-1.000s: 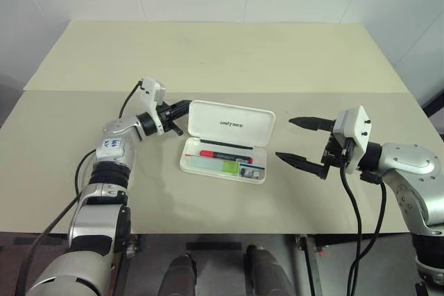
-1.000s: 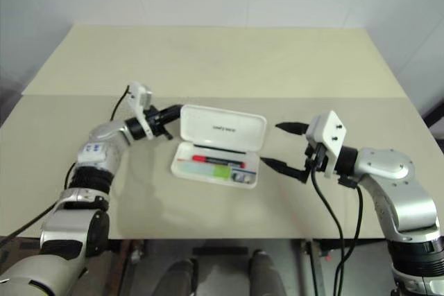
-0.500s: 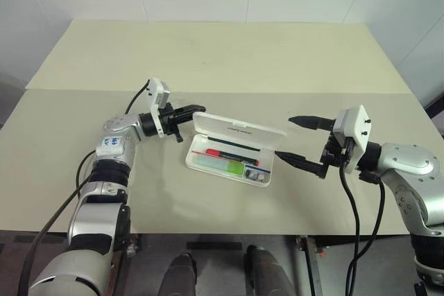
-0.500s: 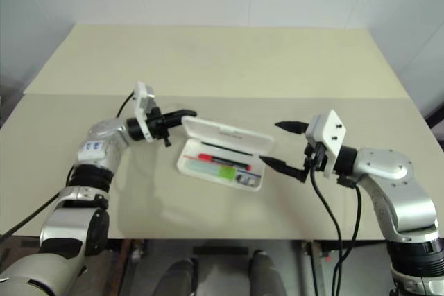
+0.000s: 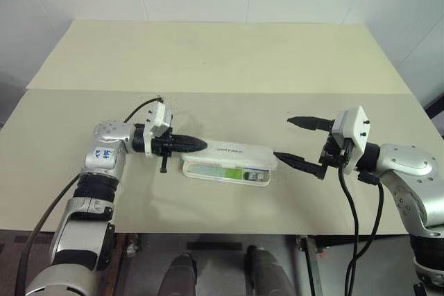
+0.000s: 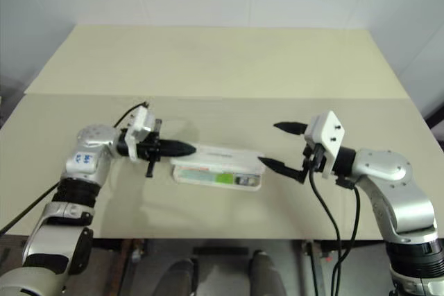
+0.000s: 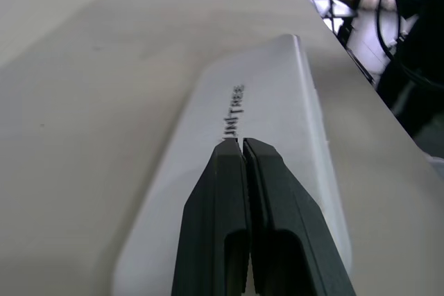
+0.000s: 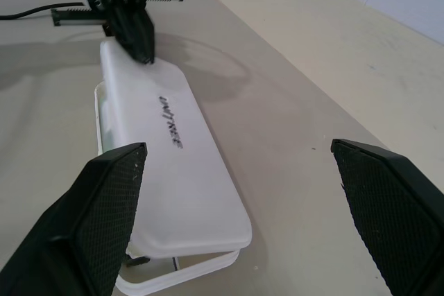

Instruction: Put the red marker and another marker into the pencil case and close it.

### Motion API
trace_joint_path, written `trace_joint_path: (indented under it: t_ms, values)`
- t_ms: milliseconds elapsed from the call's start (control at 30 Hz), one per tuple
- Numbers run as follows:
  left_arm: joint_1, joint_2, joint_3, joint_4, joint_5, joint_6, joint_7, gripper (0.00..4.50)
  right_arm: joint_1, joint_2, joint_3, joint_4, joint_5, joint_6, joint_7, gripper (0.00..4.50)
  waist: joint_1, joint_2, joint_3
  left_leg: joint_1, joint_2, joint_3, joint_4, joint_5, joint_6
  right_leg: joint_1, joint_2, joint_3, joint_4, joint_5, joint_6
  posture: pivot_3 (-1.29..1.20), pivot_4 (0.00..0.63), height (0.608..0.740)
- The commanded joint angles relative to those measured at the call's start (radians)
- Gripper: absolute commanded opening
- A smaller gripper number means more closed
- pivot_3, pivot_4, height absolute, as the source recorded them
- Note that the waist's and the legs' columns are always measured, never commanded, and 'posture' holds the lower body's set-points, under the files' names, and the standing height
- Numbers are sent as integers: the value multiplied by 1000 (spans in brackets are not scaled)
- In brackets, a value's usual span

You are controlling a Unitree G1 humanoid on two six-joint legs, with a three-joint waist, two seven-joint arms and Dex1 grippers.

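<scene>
Nearly done: the pencil case (image 5: 229,163) lies mid-tabletop (image 5: 208,60), its lid down but slightly ajar, the green marker (image 5: 227,172) showing through the gap. Left gripper (image 5: 196,145), jaws shut and empty, presses the lid's end as a blunt pusher. Right gripper (image 5: 295,138) waits beside the case, jaws wide, holding nothing.

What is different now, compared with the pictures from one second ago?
The lid of the pencil case has swung from upright down almost flat over the markers, a gap remaining at its front edge. The shut left gripper followed it down, tip on the lid. The open right gripper stayed beside the case.
</scene>
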Motion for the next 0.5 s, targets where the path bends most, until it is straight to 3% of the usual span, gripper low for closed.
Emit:
trace_joint_path:
  t_ms: [33,500]
  values:
    - [16,17,-61,-66,24,14,-42,32,9,-3,-15,-29,14,-6,-3,4500,0,0,0,0,0,0,0,0,0,0,0,0,0,0,0,0,150,740]
    - [23,-2,-147,-65,96,46,32,32,133,-93,-55,-136,131,121,58,4500,1,0,0,1,0,0,1,0,0,1,0,0,0,0,0,0,150,740]
